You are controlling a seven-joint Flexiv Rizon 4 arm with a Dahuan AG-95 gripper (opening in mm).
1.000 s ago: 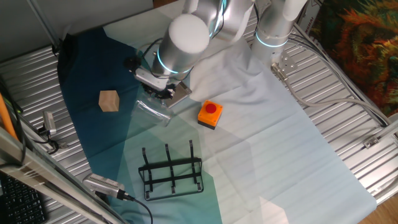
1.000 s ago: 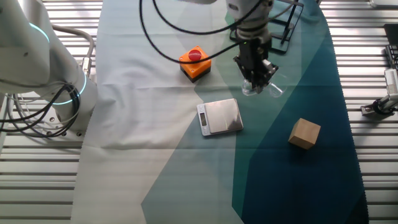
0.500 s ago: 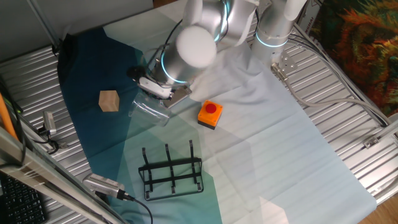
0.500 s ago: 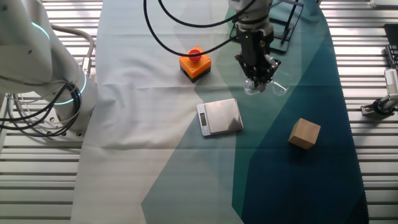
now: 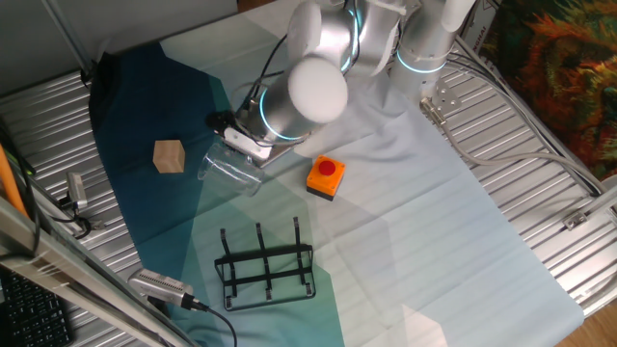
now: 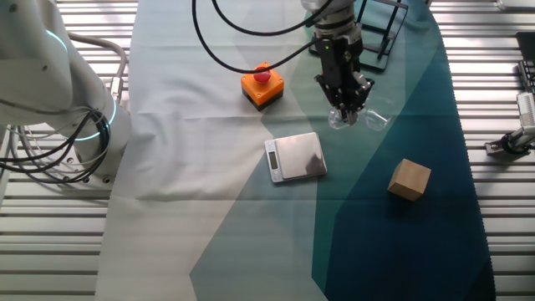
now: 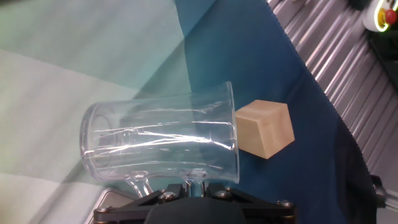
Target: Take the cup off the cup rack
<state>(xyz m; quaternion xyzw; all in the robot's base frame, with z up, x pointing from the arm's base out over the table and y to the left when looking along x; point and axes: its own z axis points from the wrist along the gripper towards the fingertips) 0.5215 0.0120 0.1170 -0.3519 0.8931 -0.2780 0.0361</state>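
Observation:
The clear glass cup (image 7: 161,146) lies on its side in my gripper (image 7: 193,186), which is shut on a thin part at its bottom edge. In one fixed view the cup (image 5: 229,172) hangs mostly over the pale green part of the cloth, below my gripper (image 5: 243,146). In the other fixed view the cup (image 6: 361,119) sticks out to the right of my gripper (image 6: 344,109). The black wire cup rack (image 5: 265,265) stands apart near the front, with nothing on its prongs; it also shows at the top edge of the other fixed view (image 6: 380,29).
A tan wooden cube (image 5: 169,156) sits left of the cup in one fixed view, but right of it in the hand view (image 7: 264,129). An orange button box (image 5: 326,177) and a flat grey metal plate (image 6: 295,156) lie nearby. Ribbed metal table borders the cloth.
The arm has turned and shifted a little with the cup still held; the cup has moved slightly toward the wooden cube's side. Nothing else moved.

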